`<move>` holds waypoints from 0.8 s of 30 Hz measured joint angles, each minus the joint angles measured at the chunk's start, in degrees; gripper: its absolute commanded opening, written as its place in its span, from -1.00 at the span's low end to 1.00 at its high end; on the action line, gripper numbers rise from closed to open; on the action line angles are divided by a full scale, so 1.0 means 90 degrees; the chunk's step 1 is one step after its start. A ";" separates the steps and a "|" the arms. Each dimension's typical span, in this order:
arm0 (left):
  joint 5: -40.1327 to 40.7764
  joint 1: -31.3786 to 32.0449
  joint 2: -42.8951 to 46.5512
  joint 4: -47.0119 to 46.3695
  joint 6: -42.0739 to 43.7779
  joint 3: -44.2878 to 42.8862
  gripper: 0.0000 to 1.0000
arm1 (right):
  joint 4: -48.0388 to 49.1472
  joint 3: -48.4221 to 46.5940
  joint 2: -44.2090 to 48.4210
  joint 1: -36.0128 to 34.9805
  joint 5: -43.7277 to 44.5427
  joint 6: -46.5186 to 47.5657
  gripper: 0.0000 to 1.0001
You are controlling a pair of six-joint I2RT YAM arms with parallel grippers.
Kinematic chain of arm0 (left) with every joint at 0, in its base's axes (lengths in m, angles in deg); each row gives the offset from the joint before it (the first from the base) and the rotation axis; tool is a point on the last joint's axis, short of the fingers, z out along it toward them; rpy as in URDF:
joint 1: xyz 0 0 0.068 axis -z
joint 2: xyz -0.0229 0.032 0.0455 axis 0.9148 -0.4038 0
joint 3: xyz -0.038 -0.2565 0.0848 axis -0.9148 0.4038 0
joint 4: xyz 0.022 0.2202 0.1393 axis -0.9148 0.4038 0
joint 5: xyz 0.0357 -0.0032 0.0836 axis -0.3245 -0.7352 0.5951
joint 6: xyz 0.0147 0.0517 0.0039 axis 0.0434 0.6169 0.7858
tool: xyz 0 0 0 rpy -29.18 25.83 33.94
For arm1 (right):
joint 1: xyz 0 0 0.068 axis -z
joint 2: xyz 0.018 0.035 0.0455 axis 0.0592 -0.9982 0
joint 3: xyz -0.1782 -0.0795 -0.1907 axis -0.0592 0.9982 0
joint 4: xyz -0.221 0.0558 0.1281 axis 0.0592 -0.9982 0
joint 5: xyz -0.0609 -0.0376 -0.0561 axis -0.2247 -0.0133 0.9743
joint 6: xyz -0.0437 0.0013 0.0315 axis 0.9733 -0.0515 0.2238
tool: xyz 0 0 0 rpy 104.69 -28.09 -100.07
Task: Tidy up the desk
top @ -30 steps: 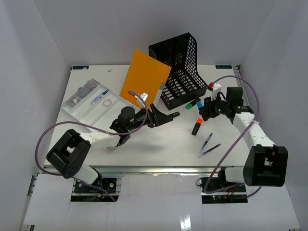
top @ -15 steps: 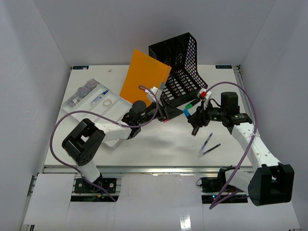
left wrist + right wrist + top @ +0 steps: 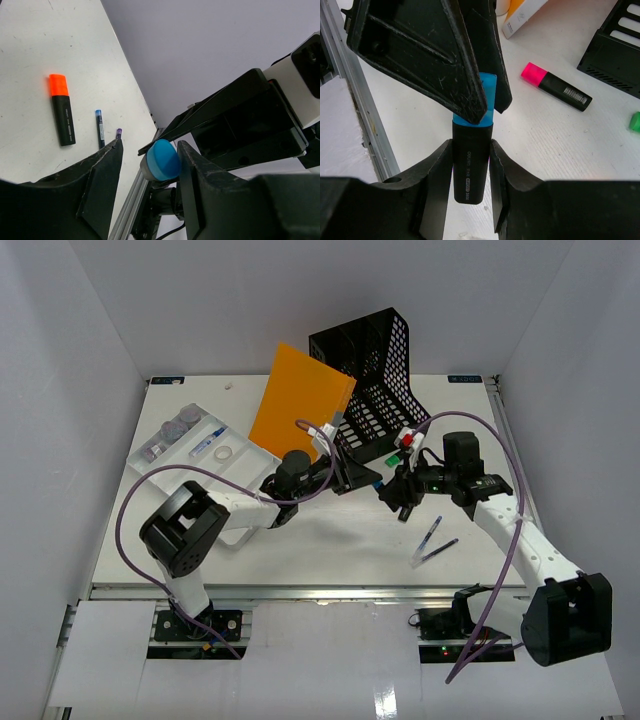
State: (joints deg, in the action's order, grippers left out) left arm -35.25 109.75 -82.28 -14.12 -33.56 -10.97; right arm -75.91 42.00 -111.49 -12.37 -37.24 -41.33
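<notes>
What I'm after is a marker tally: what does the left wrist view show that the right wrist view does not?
Only left wrist: an orange highlighter, a blue-tipped pen and a second pen's purple tip, lying on the desk. Only right wrist: a pink highlighter, a green object cut off at the frame's edge, and a corner of the black file holder. Both: the blue highlighter, its body clamped by the right gripper, its cap between the parted fingers of the left gripper.
</notes>
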 measured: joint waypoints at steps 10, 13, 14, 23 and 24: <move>-0.0123 0.0012 -0.0218 0.0156 0.0141 -0.0160 -0.27 | 0.0129 -0.0321 -0.0566 -0.0332 0.0394 -0.0167 -0.81; -0.0084 -0.0010 -0.0216 0.0302 0.0276 -0.0186 -0.45 | 0.0130 -0.0466 -0.0785 -0.0411 0.0520 -0.0193 -0.73; -0.0061 -0.0013 -0.0210 0.0391 0.0324 -0.0204 -0.54 | 0.0131 -0.0479 -0.0829 -0.0430 0.0557 -0.0189 -0.67; 0.0026 0.0002 -0.0090 0.1194 0.0895 -0.0355 -0.90 | 0.0062 -0.0634 -0.1044 -0.0576 0.0599 -0.0006 0.64; 0.0035 0.0007 -0.0055 0.1316 0.0975 -0.0356 -0.90 | 0.0052 -0.0656 -0.1043 -0.0588 0.0551 0.0034 0.72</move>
State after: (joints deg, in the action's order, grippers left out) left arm -34.93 109.81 -82.78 -2.28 -24.79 -14.18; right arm -75.45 36.10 -120.88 -17.67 -32.29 -41.02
